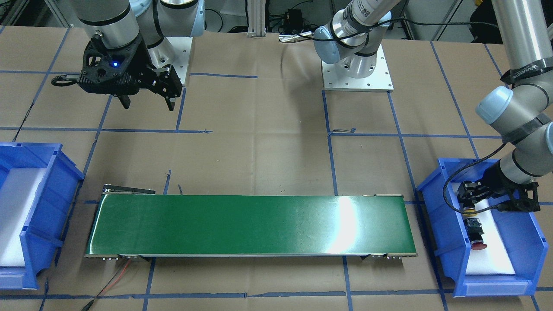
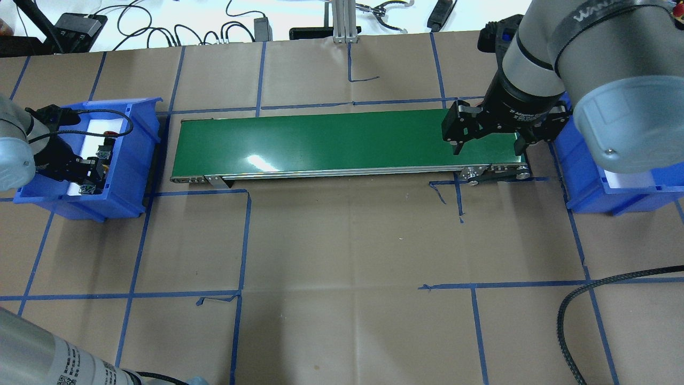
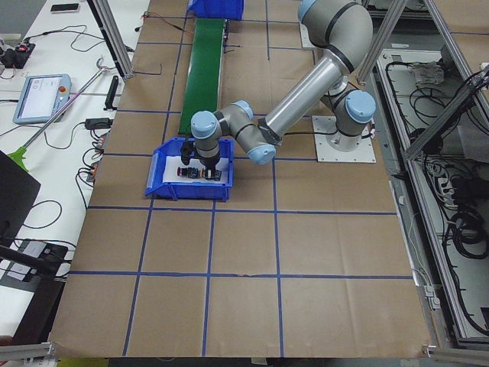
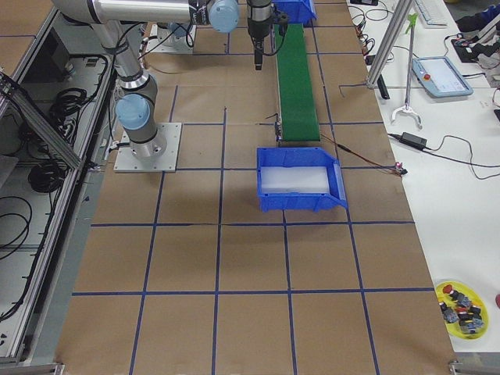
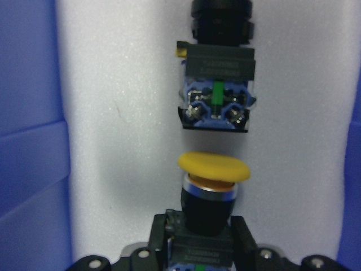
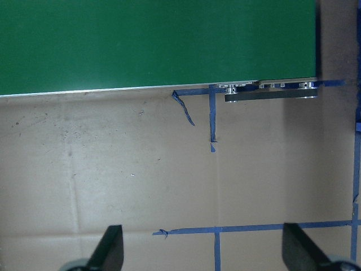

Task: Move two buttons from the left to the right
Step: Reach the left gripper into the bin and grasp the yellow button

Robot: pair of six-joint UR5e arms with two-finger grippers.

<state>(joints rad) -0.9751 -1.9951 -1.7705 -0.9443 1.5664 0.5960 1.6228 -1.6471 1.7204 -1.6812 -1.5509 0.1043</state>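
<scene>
Two bins [image 1: 433, 203] on taped table [image 1: 276, 164]; left gripper [image 1: 468, 200] grips yellow button [image 5: 214, 167]; right gripper [image 1: 149, 105] gapes.

front, overhead cameras opposed, sharing belt [image 1: 250, 224], wrist cameras close

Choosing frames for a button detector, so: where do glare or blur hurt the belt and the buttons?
Front-facing view: a white glare patch washes out the green belt toward that view's right end. Overhead view: only a small glint on it. Left wrist view: the yellow button is slightly soft, its edges still readable.
</scene>
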